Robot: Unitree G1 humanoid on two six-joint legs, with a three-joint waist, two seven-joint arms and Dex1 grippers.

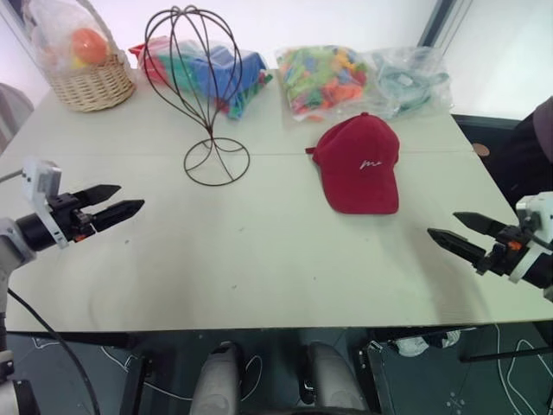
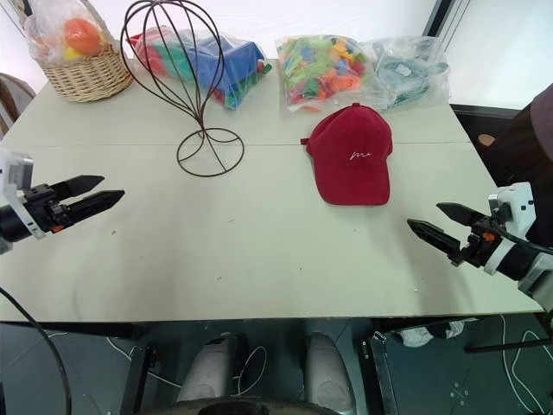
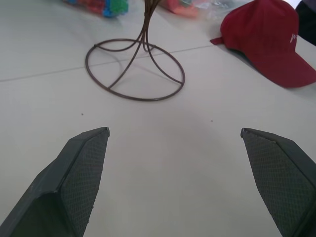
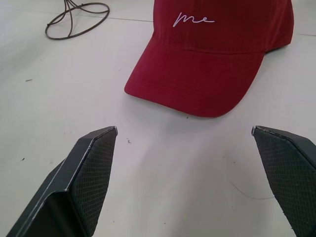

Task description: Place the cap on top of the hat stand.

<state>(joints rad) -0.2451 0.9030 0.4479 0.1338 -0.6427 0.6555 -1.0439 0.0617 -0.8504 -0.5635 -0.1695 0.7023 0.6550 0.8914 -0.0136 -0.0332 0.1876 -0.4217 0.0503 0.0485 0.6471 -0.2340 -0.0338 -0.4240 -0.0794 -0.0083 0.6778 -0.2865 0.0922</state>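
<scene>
The red cap (image 1: 359, 164) lies flat on the pale table (image 1: 259, 251), right of centre, brim toward the front edge, white script logo up. The dark wire hat stand (image 1: 205, 91) stands upright to its left, ring base (image 3: 135, 69) on the table, its egg-shaped cage head bare. My left gripper (image 1: 115, 201) hovers open over the table's left side, well short of the stand. My right gripper (image 1: 454, 231) is open near the right front edge, pointing at the cap's brim (image 4: 197, 86) with a gap between them. Both hold nothing.
A wicker basket (image 1: 86, 73) with a bagged orange ball sits at the back left. Clear bags of colourful toys (image 1: 328, 78) and blocks (image 1: 229, 69) line the back edge behind the stand and cap. A dark-sleeved person (image 1: 531, 147) is at the far right.
</scene>
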